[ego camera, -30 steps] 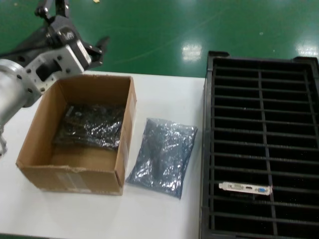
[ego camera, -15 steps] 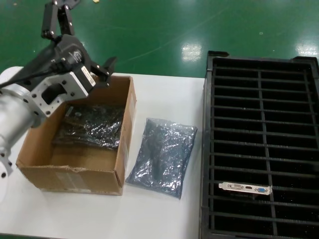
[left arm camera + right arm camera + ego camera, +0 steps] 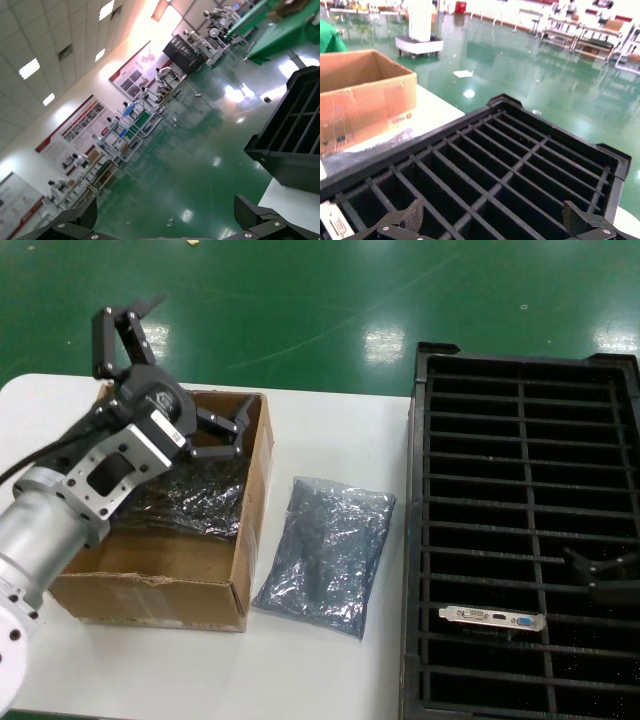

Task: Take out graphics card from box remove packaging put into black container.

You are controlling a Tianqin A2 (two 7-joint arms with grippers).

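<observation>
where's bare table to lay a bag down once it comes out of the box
Free patches: the white table between the box and the black container, behind the packaging lying there, and the front strip before the packaging. Crowded: inside the box, where the open left gripper hovers over a bagged item, and the container's right edge near the open right gripper.

left arm: silver-grey cylindrical forearm with cable is extended diagonally forward from the lower left | left end effector (image 3: 225,432): black two-finger claw, fingers (image 3: 243,410) spread apart, nothing gripped | right end effector (image 3: 600,578): black claw seen at the right edge, fingers spread wide in the right wrist view, nothing held
</observation>
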